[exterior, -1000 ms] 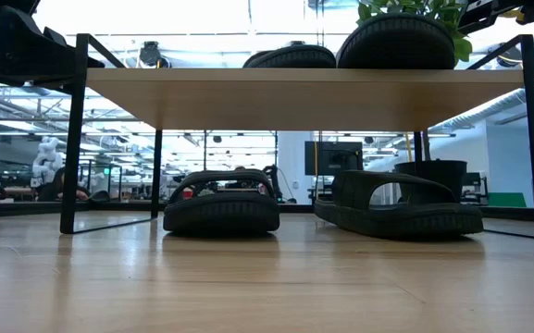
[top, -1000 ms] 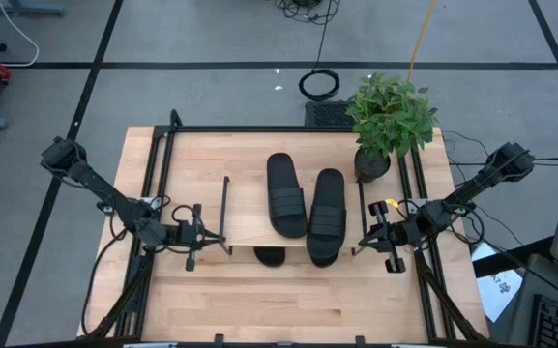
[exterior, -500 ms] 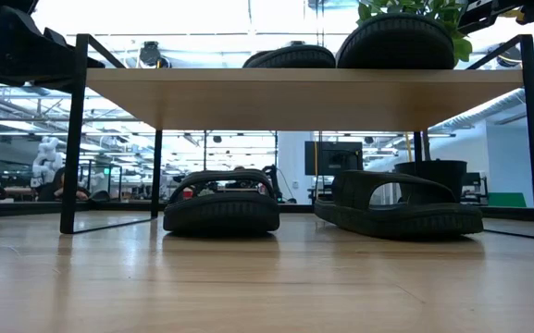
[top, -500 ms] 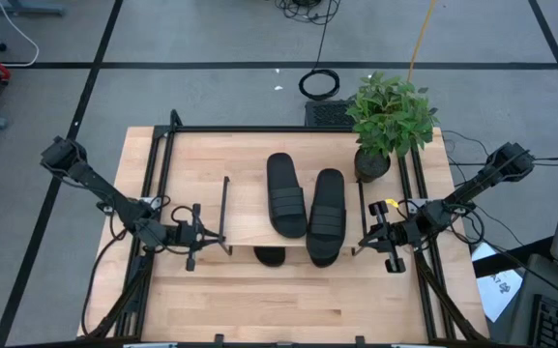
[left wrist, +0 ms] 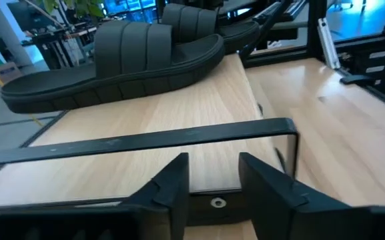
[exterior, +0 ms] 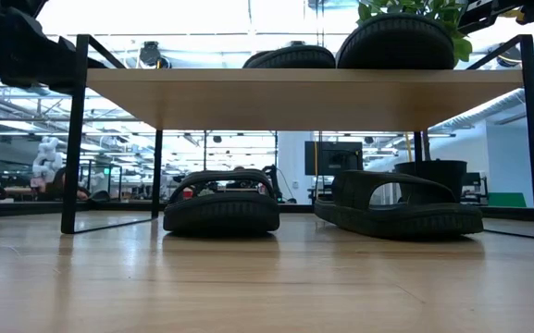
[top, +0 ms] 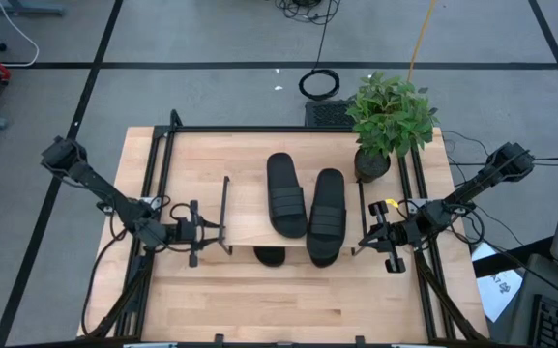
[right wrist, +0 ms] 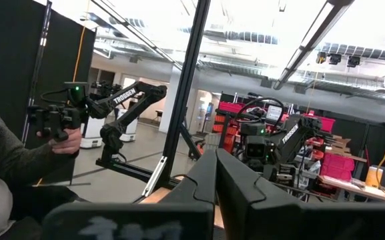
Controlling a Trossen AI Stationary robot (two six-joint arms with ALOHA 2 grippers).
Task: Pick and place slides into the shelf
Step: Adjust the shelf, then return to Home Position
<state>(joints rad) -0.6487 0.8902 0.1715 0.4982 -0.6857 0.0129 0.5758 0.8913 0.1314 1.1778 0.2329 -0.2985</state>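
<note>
The shelf stands mid-table, its light top board on thin black legs. Two black slides lie side by side on the board. Two more slides rest on the tabletop beneath it, and one toe pokes out at the near edge. My left gripper is open, level at the shelf's left end, its fingers just short of the black frame bar. My right gripper hovers shut at the shelf's right end.
A potted plant stands at the shelf's far right corner. Black rails run along both sides of the table. Bare wood lies toward the near edge. In the right wrist view a person holds a device beyond the table.
My left gripper has opened a little. The slides and the shelf have stayed where they were.
</note>
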